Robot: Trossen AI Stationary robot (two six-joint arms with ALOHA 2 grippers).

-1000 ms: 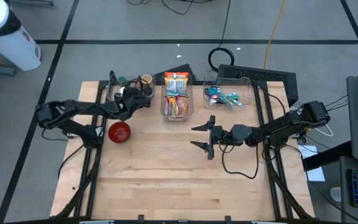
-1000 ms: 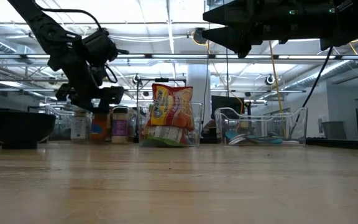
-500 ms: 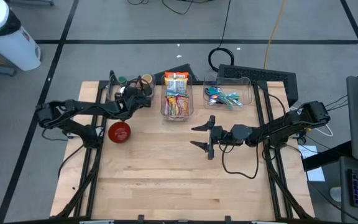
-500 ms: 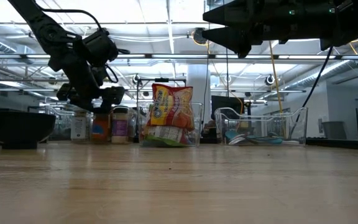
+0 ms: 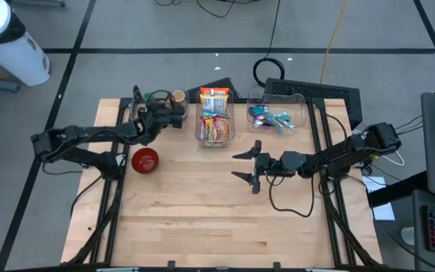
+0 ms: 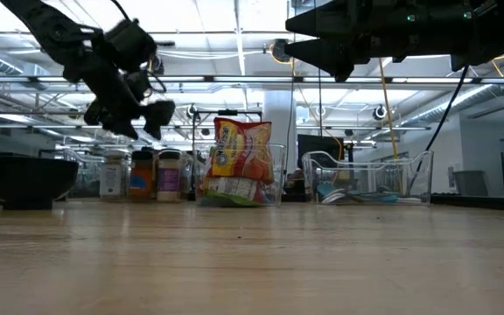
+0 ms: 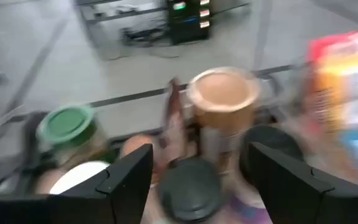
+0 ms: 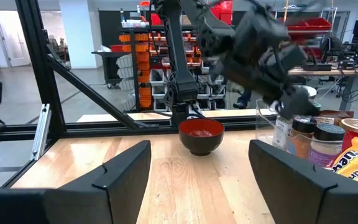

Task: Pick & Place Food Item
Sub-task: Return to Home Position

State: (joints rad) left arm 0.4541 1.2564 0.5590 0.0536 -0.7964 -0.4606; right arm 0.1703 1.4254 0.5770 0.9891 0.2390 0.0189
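A clear bin (image 5: 214, 130) at the far middle holds snack packs, with an orange bag (image 5: 214, 98) upright at its back; the bag also shows in the low view (image 6: 241, 144). My left gripper (image 5: 174, 115) is open and empty, hovering above several jars (image 5: 154, 101) at the far left. In the left wrist view, its fingers (image 7: 197, 152) stand over a tan-lidded jar (image 7: 222, 93) and a dark-lidded one (image 7: 188, 186). My right gripper (image 5: 246, 165) is open and empty, high above the table's middle, facing left.
A red bowl (image 5: 145, 160) sits on the table near the left arm and shows in the right wrist view (image 8: 201, 134). A clear bin of utensils (image 5: 278, 115) stands at the far right. The near half of the wooden table (image 5: 217, 227) is bare.
My left gripper has risen from just over the jars and moved a little toward the far right, staying open and empty. The jars and the snack bin have not moved. My right arm has kept still.
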